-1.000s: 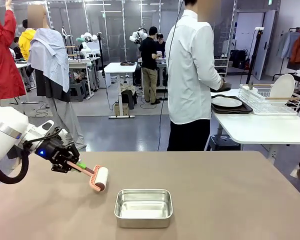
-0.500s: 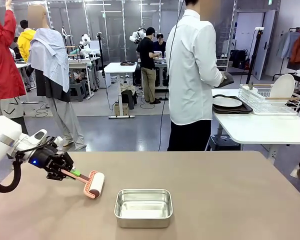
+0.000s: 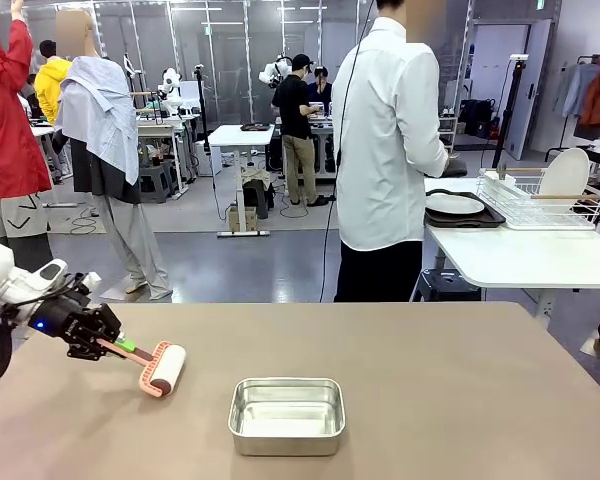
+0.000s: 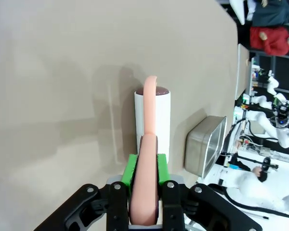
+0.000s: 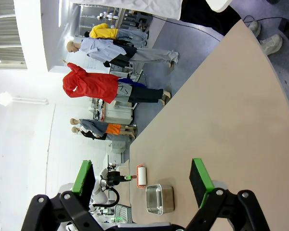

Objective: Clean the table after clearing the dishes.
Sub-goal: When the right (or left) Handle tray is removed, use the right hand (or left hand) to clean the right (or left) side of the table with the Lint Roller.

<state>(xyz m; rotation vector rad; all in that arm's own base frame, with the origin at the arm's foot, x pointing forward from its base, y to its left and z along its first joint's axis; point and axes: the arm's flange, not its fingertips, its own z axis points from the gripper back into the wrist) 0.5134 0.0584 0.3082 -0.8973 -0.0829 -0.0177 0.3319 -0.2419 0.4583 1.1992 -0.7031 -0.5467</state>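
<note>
On the left part of the taupe-brown table [image 3: 450, 380], my left gripper [image 3: 117, 346] is shut on the pink handle of a white roller [image 3: 165, 368], whose drum rests on the tabletop. In the left wrist view the green pads [image 4: 130, 172] clamp the handle, and the roller [image 4: 152, 115] lies straight ahead on the table [image 4: 53, 82]. My right gripper [image 5: 141, 166] hangs open and high above the table [image 5: 221, 106], holding nothing. The dishes, a white plate on a dark tray [image 3: 453, 206], lie on a white side table behind, where a person in a white shirt stands.
A small steel pan [image 3: 286, 414] sits at the front middle of the table, also seen as the pan [image 4: 204, 147] to the roller's right and the pan [image 5: 160, 198] far below. A wire rack with a plate [image 3: 565, 174] stands on the side table.
My left arm has drawn the roller leftward along the table, away from the pan. The person has stayed at the side table.
</note>
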